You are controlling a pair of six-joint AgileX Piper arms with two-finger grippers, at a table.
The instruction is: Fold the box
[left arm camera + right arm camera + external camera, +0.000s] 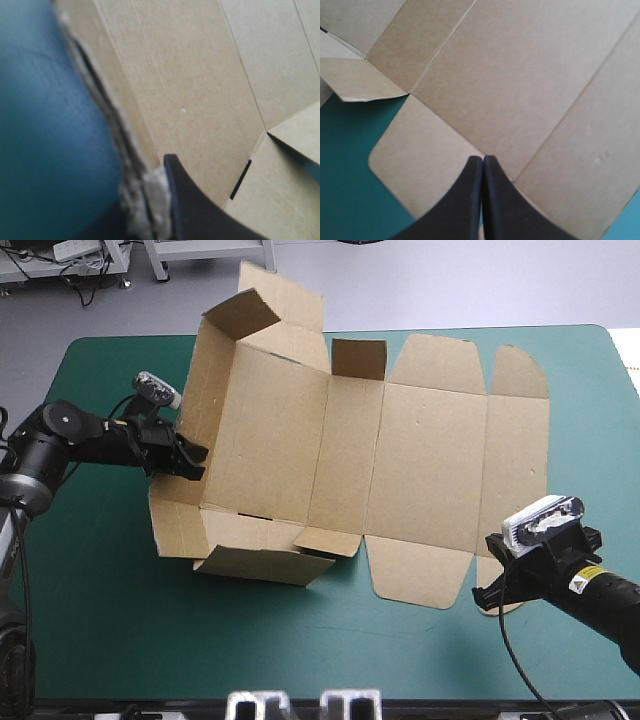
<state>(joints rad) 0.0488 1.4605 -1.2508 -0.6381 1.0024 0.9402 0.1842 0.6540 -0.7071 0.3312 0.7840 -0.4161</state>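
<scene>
A cut sheet of brown board, the box (430, 470), filled the middle of the table's teal-green cover (100, 640). On its left part a raised left wall (205, 390), a tall far flap (270, 305) and a low near wall (262, 562) blocked the way in from those three sides. The left gripper (192, 460), with black fingers, pinched the left wall. The right part lay flat, so the space above it was free. The right gripper (490, 590), with fingers together, occupied the near right corner. Bare cover lay open along the near edge and the right edge.
</scene>
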